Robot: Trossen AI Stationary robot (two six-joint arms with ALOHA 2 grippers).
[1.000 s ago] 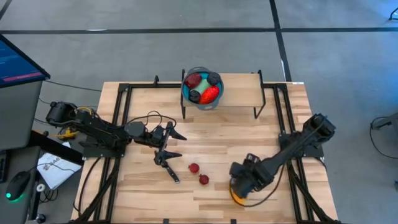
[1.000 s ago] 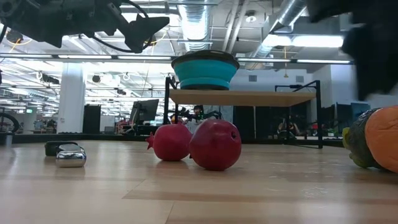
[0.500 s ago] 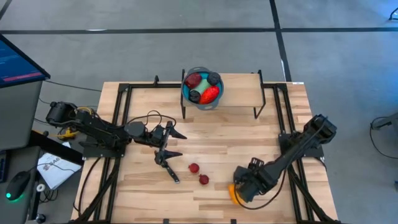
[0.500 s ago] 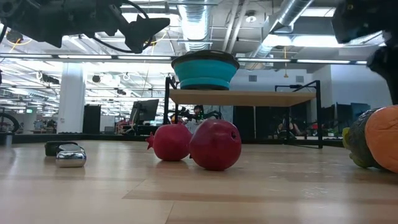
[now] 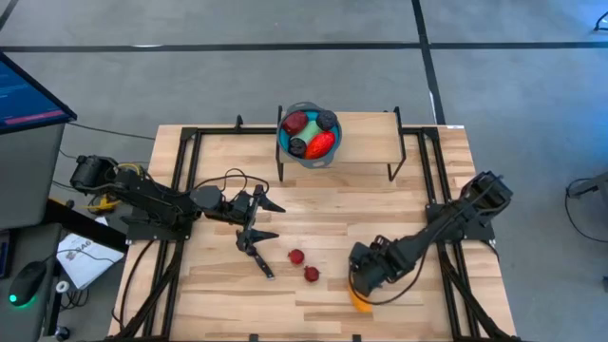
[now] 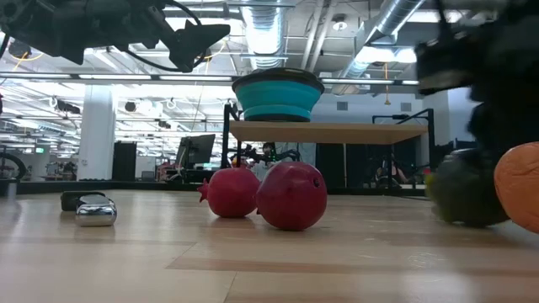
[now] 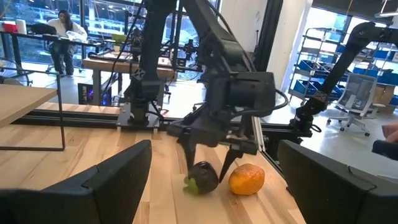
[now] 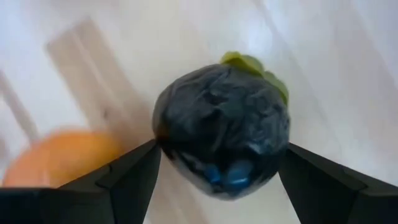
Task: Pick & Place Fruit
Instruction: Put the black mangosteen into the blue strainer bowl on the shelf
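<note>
A dark purple-black fruit [image 8: 221,130] with a green leaf sits between my right gripper's [image 5: 364,275] fingers near the table's near right. An orange fruit [image 5: 359,300] lies just beside it, also seen as the orange fruit [image 7: 247,179]. Two small red fruits [image 5: 296,256] [image 5: 312,274] rest on the wood at mid-table. Several more fruits lie in the teal bowl [image 5: 283,133] on the raised shelf. My left gripper [image 5: 271,221] hangs open above the table's left-centre, touching nothing. My right gripper has the dark fruit's round body [image 8: 168,134] between its two open fingers, one on each side. The fingers [image 7: 191,163] come down on it from above at a slight slant. The fruit [image 6: 463,189] is at table height beside the orange; whether it is lifted clear I cannot tell.
A black-handled knife [image 5: 263,264] lies on the wood below my left gripper. The wooden shelf [image 5: 366,142] on black legs stands at the far edge and carries the bowl. Black frame rails run along both sides of the table.
My right gripper has moved down a little toward the table. The dark fruit has shifted away from the orange, which now shows more fully.
</note>
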